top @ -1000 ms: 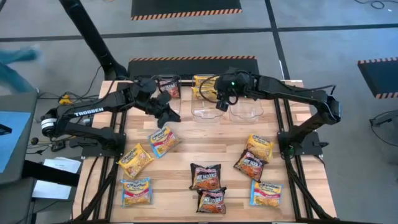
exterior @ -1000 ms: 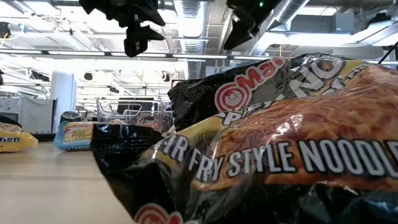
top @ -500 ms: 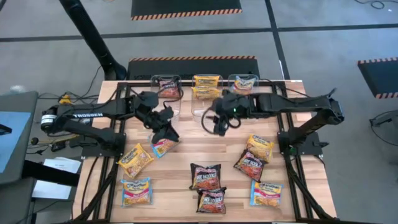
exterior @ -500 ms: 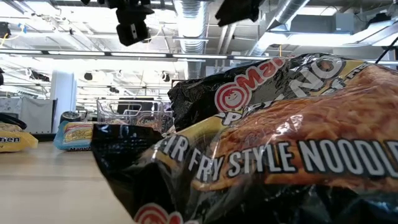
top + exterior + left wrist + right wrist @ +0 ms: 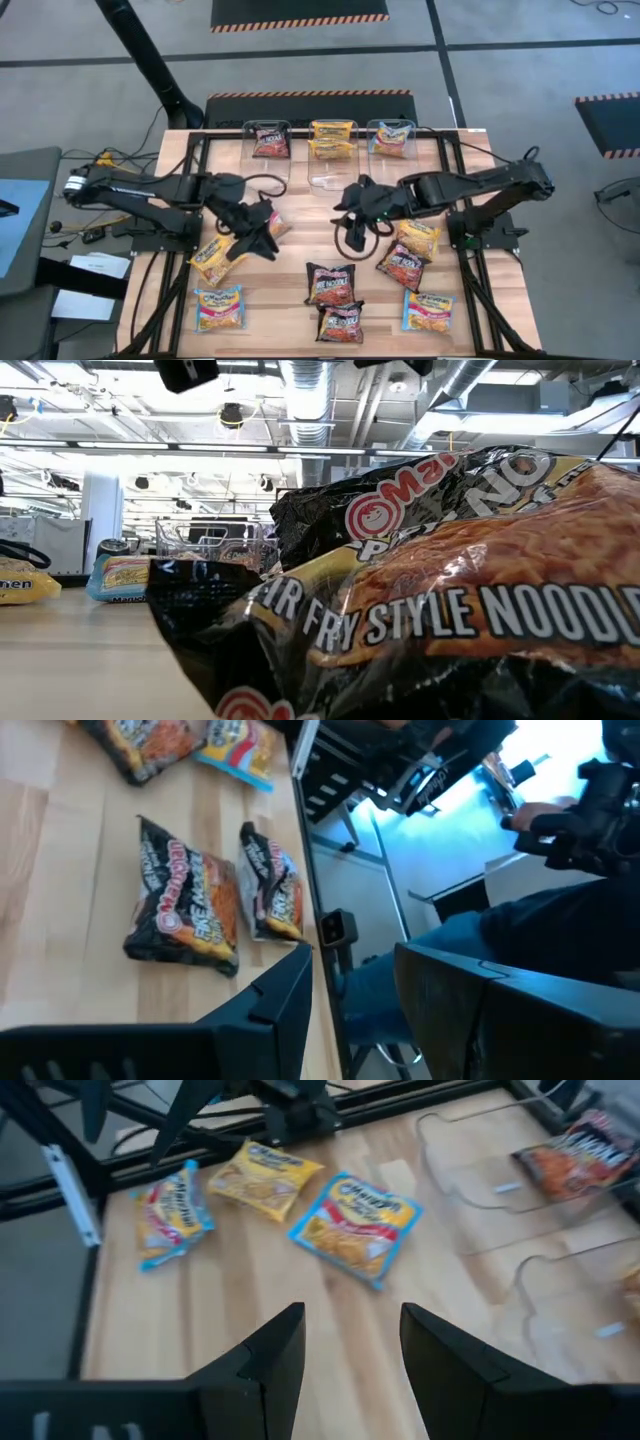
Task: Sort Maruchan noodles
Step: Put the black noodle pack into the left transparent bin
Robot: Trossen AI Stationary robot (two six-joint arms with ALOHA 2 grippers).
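Note:
Maruchan noodle packets lie flat on the wooden table: a yellow one and a blue-yellow one at the left, two dark ones near the middle, and a yellow, a dark and a blue-yellow one at the right. My left gripper hangs open above a blue-yellow packet, partly hiding it. My right gripper hangs open over bare wood near the middle. Their own wrist views show the left gripper and the right gripper with nothing between the fingers.
Three clear tubs stand along the far edge, holding a dark packet, yellow packets and a blue-yellow packet. A dark packet fills the low view's foreground. A person sits beyond the near edge.
Both grippers have swung from the far tubs toward the table's near edge, staying high and open. The left one has come over the packets at the left middle, the right one over the table's middle, with its wrist rolled. No packet has moved.

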